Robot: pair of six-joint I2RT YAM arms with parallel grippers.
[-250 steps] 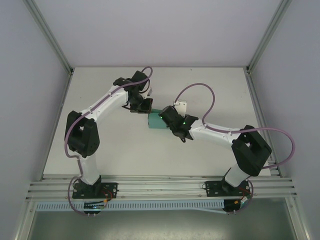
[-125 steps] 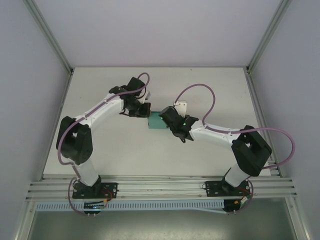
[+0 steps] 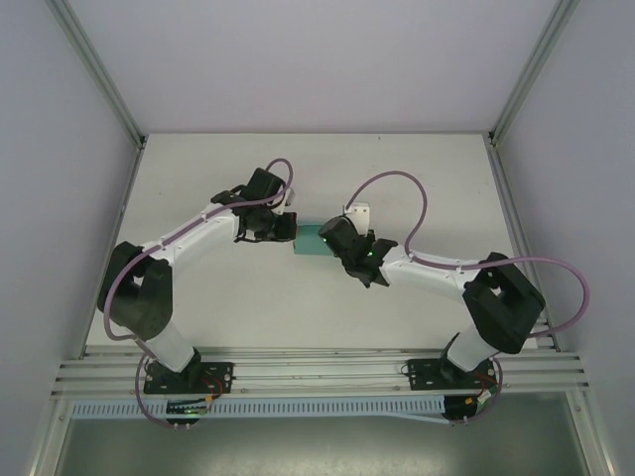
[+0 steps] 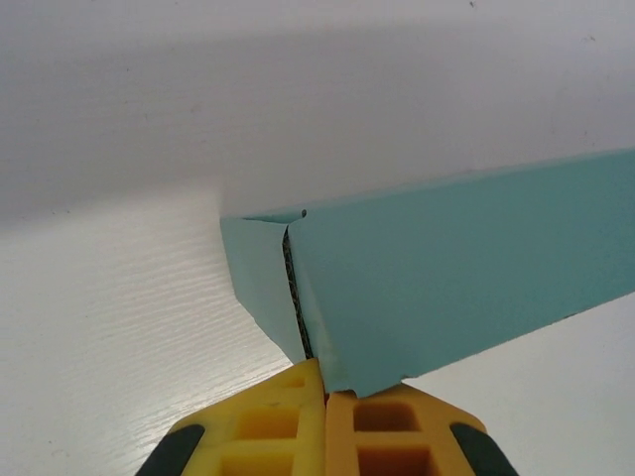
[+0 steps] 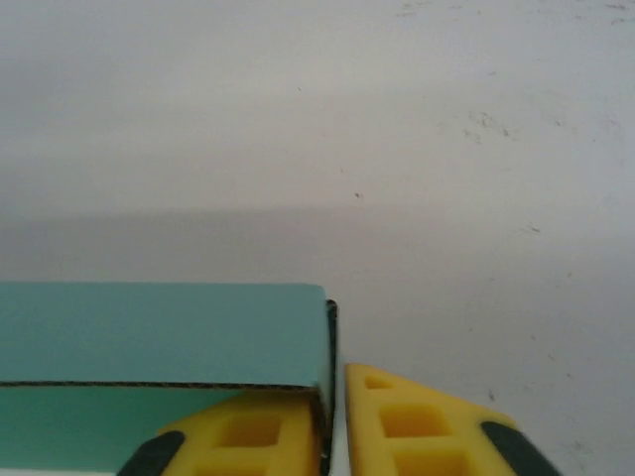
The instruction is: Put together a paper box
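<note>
1. Swinging lower over the past second, the left arm [image 3: 189,238] has brought the left gripper [image 3: 289,230] to the paper box [image 3: 308,240], while the right gripper [image 5: 334,387] has eased apart.
2. Right gripper: fingers slightly spread, astride the box's end wall.
3. The teal paper box lies mid-tabletop [image 3: 397,307], between both grippers.
4. Left gripper: fingers pressed together at the box's corner seam.

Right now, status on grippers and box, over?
Left gripper shut, tips at end flap of paper box. Right gripper slightly open, straddling a box wall. Box only partly folded into shape. Nothing in the way.
</note>
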